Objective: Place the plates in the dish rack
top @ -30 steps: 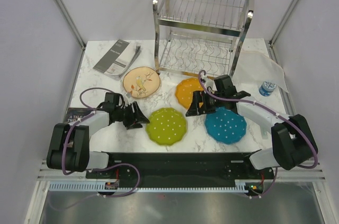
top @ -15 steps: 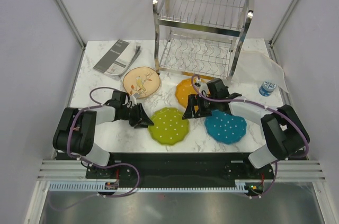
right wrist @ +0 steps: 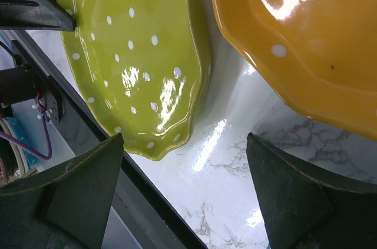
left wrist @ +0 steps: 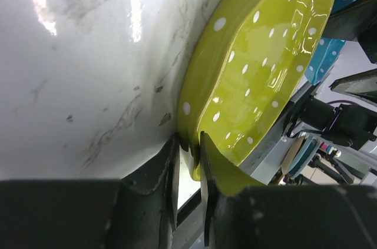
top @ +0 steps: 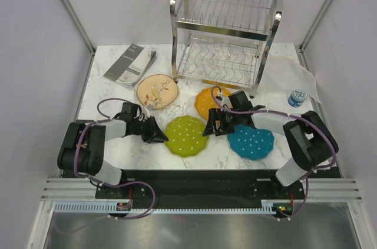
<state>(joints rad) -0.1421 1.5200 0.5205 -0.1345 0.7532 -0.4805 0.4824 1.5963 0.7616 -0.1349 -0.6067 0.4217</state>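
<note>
The lime green plate (top: 187, 135) lies at the front middle of the marble table. My left gripper (top: 160, 136) is shut on its left rim; in the left wrist view the rim (left wrist: 194, 143) sits between the two fingers (left wrist: 189, 169). My right gripper (top: 210, 125) is open and empty beside the plate's right edge; its view shows the green plate (right wrist: 135, 55) and the orange plate (right wrist: 306, 43). The orange plate (top: 207, 100), the teal plate (top: 251, 141) and the tan floral plate (top: 156, 91) lie flat. The steel dish rack (top: 224, 31) stands at the back, with no plates in it.
A grey booklet (top: 125, 63) lies at the back left. A white cloth (top: 290, 75) and a small blue-and-white round object (top: 297, 97) lie at the right. The table's black front rail (top: 194, 175) runs just below the plates.
My left gripper has moved right to the green plate's rim and closed on it. My right gripper has moved down beside the green plate's right edge.
</note>
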